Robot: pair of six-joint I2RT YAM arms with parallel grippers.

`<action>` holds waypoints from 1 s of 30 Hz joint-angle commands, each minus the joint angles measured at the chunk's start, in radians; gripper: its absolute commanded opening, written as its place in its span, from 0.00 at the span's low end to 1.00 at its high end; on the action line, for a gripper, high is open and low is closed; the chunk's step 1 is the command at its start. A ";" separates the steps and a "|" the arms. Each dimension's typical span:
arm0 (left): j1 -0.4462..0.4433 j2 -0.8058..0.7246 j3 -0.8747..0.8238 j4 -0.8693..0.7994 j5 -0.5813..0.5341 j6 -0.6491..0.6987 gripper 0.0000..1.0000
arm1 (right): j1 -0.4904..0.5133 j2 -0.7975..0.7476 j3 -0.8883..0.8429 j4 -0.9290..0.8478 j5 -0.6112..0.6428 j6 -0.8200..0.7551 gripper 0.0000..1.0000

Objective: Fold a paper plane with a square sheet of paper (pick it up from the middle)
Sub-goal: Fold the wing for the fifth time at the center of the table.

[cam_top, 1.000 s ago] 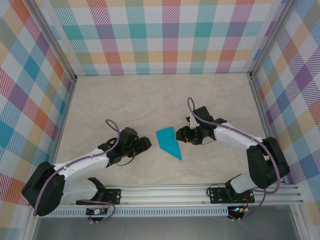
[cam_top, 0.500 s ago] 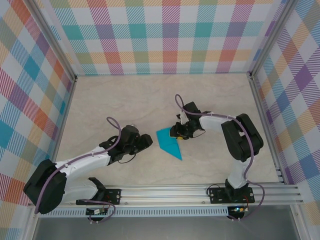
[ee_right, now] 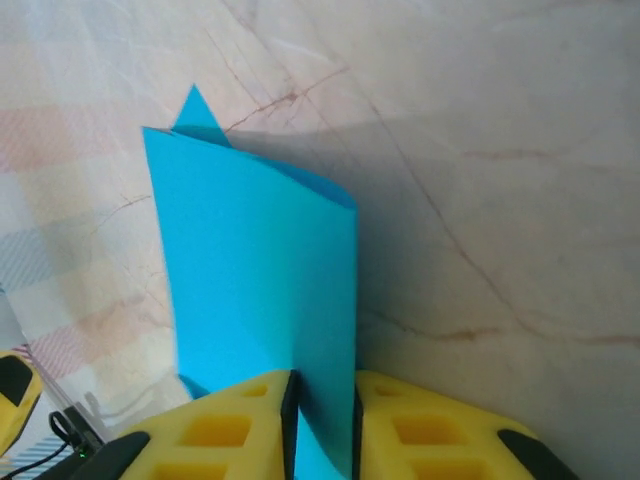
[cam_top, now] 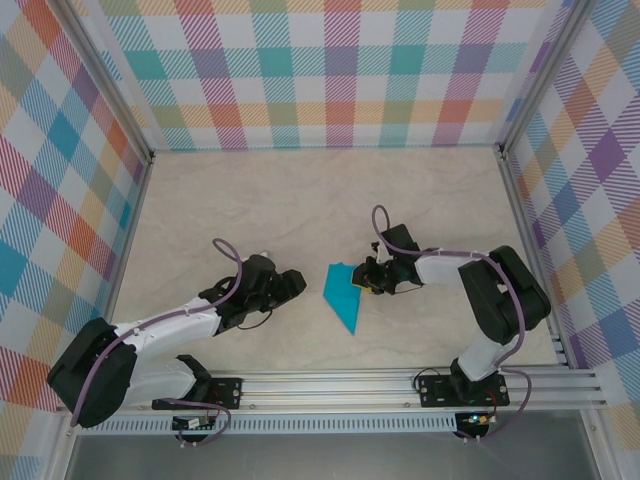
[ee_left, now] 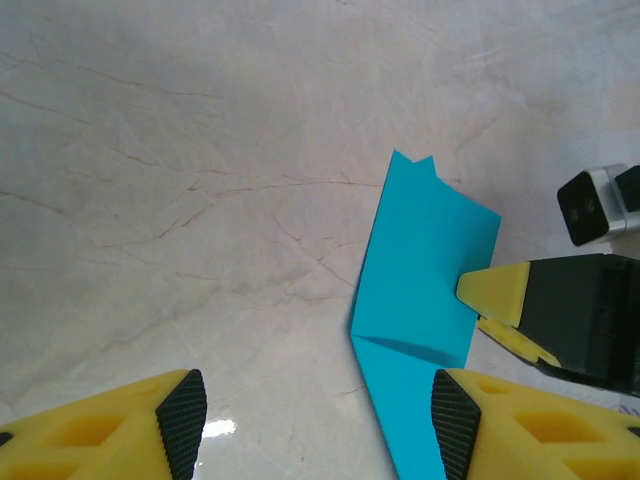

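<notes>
I find nothing legible from here: no text, label, brand, number or sign that I can read in any of my views.

bright, even light; small glare on table (ee_left: 200, 200); soft shadow beside paper (ee_right: 260, 290); frames sharp

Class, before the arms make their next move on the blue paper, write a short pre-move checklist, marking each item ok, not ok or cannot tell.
1. Grip: the right gripper is shut on the near edge of the sheet of paper. Ok.
2. Free hand: the left gripper is open and holds nothing. Ok.
3. Clearance: bare table lies between the left gripper and the sheet in the top view. Ok.
4. Folded layers flush: one corner juts past the far edge. Not ok.
5. Sheet lying flat on the table: cannot tell.
</notes>
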 commanded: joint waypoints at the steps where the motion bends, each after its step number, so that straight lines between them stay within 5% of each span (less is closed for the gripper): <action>1: 0.003 0.024 0.006 0.051 0.023 -0.012 0.63 | -0.003 -0.073 -0.012 -0.012 0.060 0.036 0.38; 6: 0.000 0.042 0.001 0.061 0.021 -0.012 0.64 | -0.003 -0.218 0.016 -0.196 0.146 -0.072 0.43; 13: -0.002 0.096 0.024 0.084 0.026 -0.016 0.63 | 0.059 -0.331 -0.017 -0.231 0.021 -0.129 0.21; 17: -0.002 0.155 0.036 0.129 0.040 -0.027 0.62 | 0.141 -0.298 0.007 -0.236 0.018 -0.125 0.05; 30: -0.013 0.283 0.122 0.138 0.103 -0.011 0.59 | 0.144 -0.135 0.019 -0.192 0.002 -0.136 0.01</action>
